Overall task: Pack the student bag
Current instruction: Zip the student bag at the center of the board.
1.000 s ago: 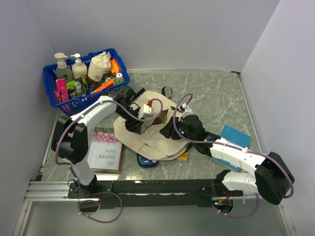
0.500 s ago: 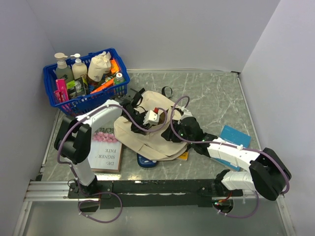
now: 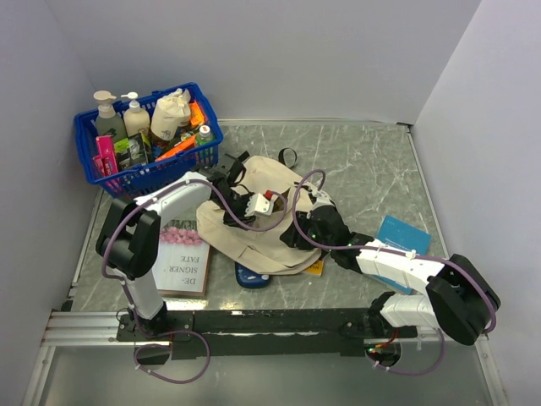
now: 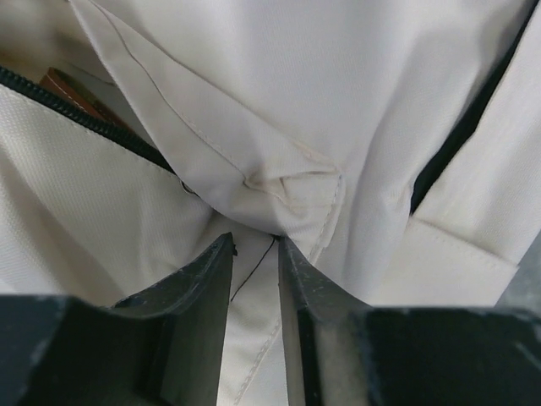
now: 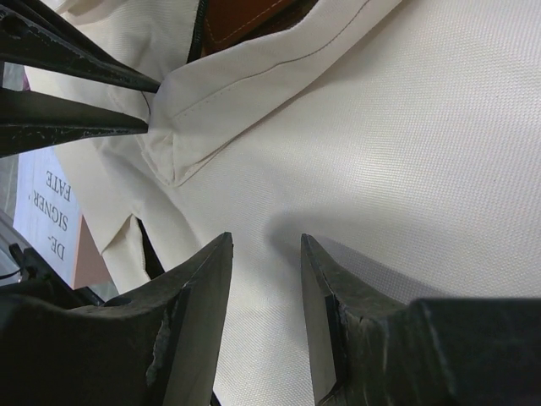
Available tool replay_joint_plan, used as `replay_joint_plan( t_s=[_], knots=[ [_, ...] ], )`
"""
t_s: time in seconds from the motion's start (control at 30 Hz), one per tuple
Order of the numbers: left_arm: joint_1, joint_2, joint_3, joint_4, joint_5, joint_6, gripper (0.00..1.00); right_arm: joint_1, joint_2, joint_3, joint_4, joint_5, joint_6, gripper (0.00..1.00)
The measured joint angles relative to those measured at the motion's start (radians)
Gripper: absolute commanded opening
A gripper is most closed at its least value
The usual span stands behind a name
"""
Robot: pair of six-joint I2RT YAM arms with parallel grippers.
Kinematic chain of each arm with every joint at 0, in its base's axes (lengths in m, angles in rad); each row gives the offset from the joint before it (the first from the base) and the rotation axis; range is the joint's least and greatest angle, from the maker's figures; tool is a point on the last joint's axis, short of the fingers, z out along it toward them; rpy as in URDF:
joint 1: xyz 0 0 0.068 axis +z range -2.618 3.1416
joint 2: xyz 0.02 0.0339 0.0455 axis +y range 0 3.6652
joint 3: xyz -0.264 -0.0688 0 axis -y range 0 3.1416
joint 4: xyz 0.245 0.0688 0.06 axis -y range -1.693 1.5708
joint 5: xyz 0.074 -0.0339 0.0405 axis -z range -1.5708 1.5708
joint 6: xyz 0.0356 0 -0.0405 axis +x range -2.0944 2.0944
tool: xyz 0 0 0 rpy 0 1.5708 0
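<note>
Table (image 3: 372,161) first: slick-looking stone, likely to let the bag (image 3: 245,245) skate. Bag crumpled near the middle, between both arms, mouth gaping, something brown (image 5: 245,17) inside. Could drag the whole thing toward the book (image 3: 182,262) just to its left if tugged by one fold with nothing pinning it down; could also bury the flat items (image 3: 252,277) poking from under its near edge. Left gripper (image 4: 254,241): narrow, tips at a stitched fold (image 4: 292,182) below the zipper (image 4: 84,118); cannot tell whether pinching or merely touching. Right gripper (image 5: 266,241): parted, holding nothing, at plain cloth on the bag's side. Might grab only one thin layer and lose it on the lift, letting the mouth flop shut; might snag the loose thread (image 4: 254,269) instead. Fingers of both arms close together here, so risk of a knock if either swings.
</note>
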Motion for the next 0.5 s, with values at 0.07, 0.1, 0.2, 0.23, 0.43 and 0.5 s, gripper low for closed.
replay_joint_plan(
  t_s=[0.07,0.1,0.2,0.23,0.43,0.5],
  knots=[
    [0.0,0.0,0.0,-0.012,-0.016,0.031,0.36,0.0,0.0,0.0,0.0,0.0,0.0,0.45],
    [0.0,0.0,0.0,-0.017,-0.024,0.047,0.35,0.0,0.001,-0.001,0.0,0.0,0.0,0.45],
    [0.001,0.0,0.0,-0.025,-0.036,0.071,0.32,0.0,0.002,-0.006,0.003,0.0,0.0,0.45],
    [0.001,0.0,0.0,-0.026,-0.035,0.072,0.29,0.0,0.002,-0.009,0.004,0.0,0.0,0.44],
    [-0.005,0.0,0.0,0.003,-0.021,0.048,0.01,0.0,0.005,-0.013,0.005,0.0,0.0,0.43],
    [-0.011,0.005,0.003,0.016,0.002,0.03,0.01,0.0,0.004,-0.017,0.007,0.0,0.0,0.43]
  ],
)
